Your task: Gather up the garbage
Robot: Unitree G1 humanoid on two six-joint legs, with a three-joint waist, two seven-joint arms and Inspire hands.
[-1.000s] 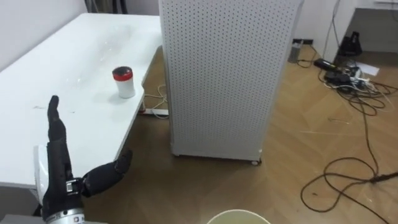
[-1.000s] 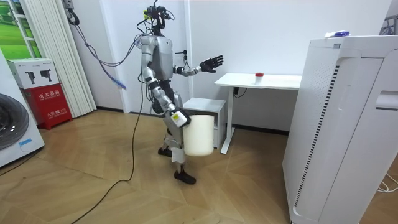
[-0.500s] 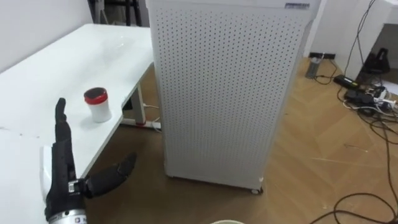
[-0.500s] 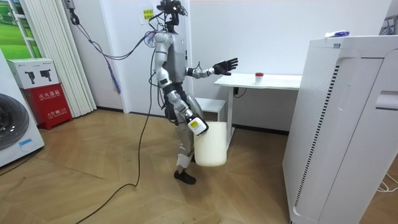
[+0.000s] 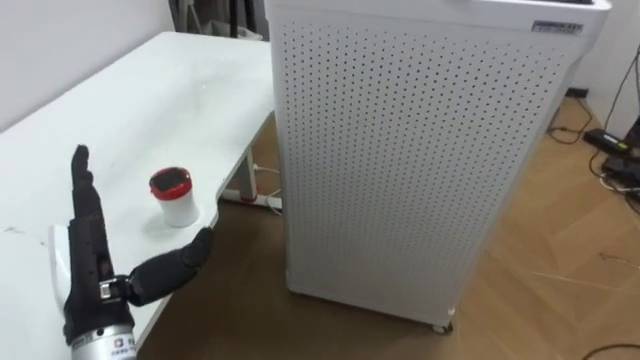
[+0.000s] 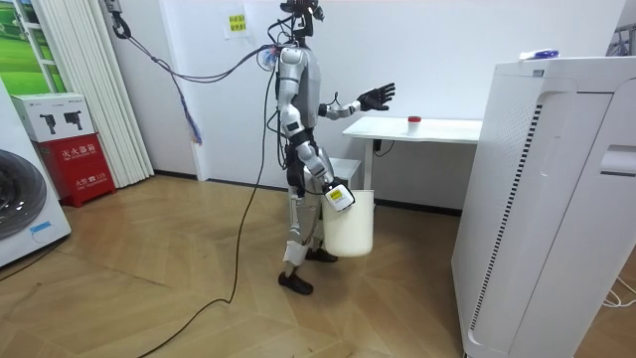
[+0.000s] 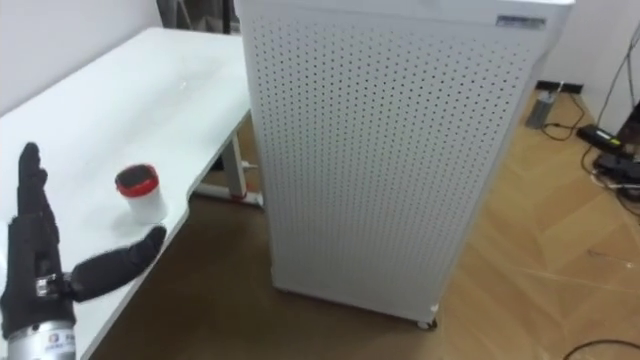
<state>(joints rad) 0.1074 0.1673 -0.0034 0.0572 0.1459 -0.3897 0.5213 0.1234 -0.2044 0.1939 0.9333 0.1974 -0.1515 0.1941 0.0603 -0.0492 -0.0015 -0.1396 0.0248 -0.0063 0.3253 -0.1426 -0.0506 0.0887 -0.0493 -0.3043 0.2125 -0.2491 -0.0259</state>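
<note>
A small white cup with a red lid point(image 5: 176, 197) point(image 7: 140, 193) stands near the front edge of the white table point(image 5: 120, 100). My left hand point(image 5: 90, 262) point(image 7: 30, 255) is raised over the table's near corner, open, fingers straight and thumb spread toward the cup, a little short of it. In the room view I stand beside the table point(image 6: 437, 129), the left hand point(image 6: 376, 96) held out toward the cup point(image 6: 414, 119). My right hand point(image 6: 336, 195) hangs at my side, shut on the rim of a white bin point(image 6: 350, 227).
A tall white perforated cabinet point(image 5: 420, 160) point(image 6: 547, 199) stands right of the table, with a narrow gap of wooden floor between. Cables point(image 5: 620, 150) lie at the far right. A low white cabinet point(image 6: 338, 171) sits beside the table; a washing machine point(image 6: 20, 209) and red box point(image 6: 78, 161) are far off.
I have stepped closer to the table, carrying the bin along. The eye view shifted with the walk, and the cup now lies nearer my raised left hand.
</note>
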